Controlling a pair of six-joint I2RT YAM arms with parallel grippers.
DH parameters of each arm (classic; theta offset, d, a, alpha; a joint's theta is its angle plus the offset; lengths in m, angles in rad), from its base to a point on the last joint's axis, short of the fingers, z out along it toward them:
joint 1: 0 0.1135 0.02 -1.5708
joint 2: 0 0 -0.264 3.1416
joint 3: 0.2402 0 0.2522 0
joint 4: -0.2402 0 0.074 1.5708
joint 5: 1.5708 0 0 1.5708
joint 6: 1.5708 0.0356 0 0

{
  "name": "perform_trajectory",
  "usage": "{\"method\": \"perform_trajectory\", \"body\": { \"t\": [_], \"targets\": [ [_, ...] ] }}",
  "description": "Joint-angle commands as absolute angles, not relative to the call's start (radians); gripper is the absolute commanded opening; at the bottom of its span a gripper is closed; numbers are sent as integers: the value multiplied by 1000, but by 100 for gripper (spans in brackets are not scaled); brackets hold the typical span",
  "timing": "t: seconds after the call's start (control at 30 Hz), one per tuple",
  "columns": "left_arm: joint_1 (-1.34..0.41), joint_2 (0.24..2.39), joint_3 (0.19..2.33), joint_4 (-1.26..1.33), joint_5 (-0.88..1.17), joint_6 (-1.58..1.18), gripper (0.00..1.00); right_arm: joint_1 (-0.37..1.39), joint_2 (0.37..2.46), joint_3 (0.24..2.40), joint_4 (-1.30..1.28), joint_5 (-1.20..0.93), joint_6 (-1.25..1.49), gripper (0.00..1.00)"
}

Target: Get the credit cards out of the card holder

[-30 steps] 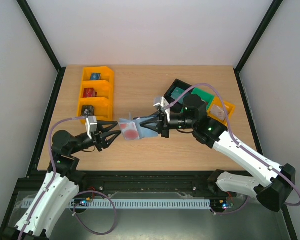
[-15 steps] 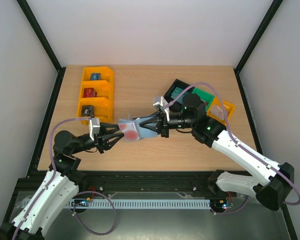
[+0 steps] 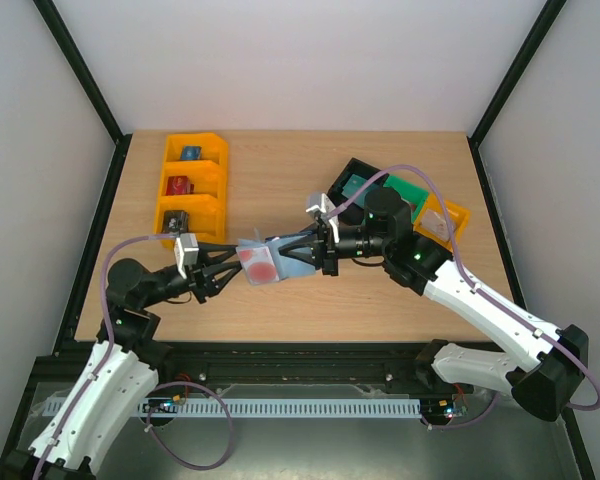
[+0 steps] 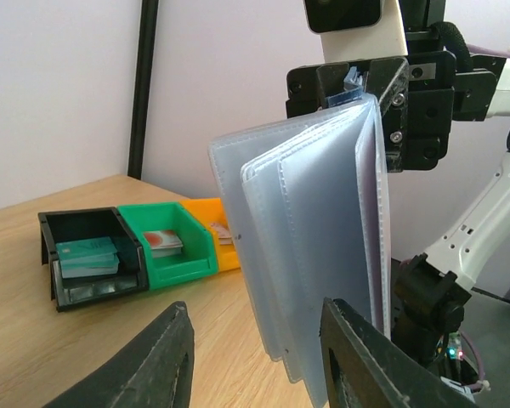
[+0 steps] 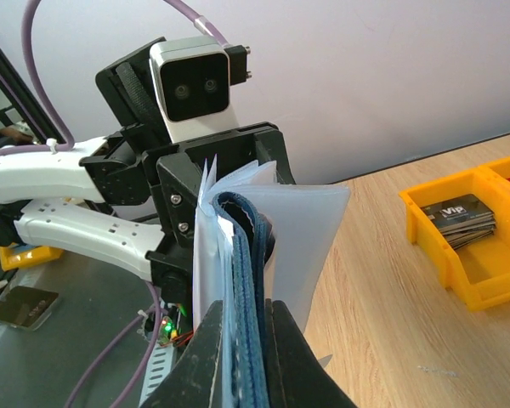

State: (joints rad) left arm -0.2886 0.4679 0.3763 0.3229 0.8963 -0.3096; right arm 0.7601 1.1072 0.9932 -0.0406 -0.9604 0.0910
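My right gripper is shut on the dark navy cover of the card holder and holds it above the table, with the pale plastic sleeves fanned out toward the left arm. In the top view one sleeve shows a pale card with a red mark. My left gripper is open, and its fingers straddle the free edges of the sleeves without closing on them. In the right wrist view my right gripper pinches the cover edge-on. No card in the holder can be made out in either wrist view.
An orange three-compartment bin with small items stands at the back left. A black bin, a green bin and a yellow-orange bin sit behind the right arm, and they also show in the left wrist view.
The left gripper has closed slightly, still open round the sleeves. The right gripper holds the holder in the same place.
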Motion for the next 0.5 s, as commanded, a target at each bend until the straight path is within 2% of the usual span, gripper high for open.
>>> {"method": "perform_trajectory", "body": {
  "t": [0.0,0.23,0.47],
  "targets": [
    [-306,481,388,374,902,-299,44,758,1095,1006,1,-987,104,2],
    [-354,486,389,360,921,-298,55,758,1106,999,18,-949,118,2],
    [-402,518,361,522,860,-394,68,759,1181,991,132,-978,222,2]
  ]
}}
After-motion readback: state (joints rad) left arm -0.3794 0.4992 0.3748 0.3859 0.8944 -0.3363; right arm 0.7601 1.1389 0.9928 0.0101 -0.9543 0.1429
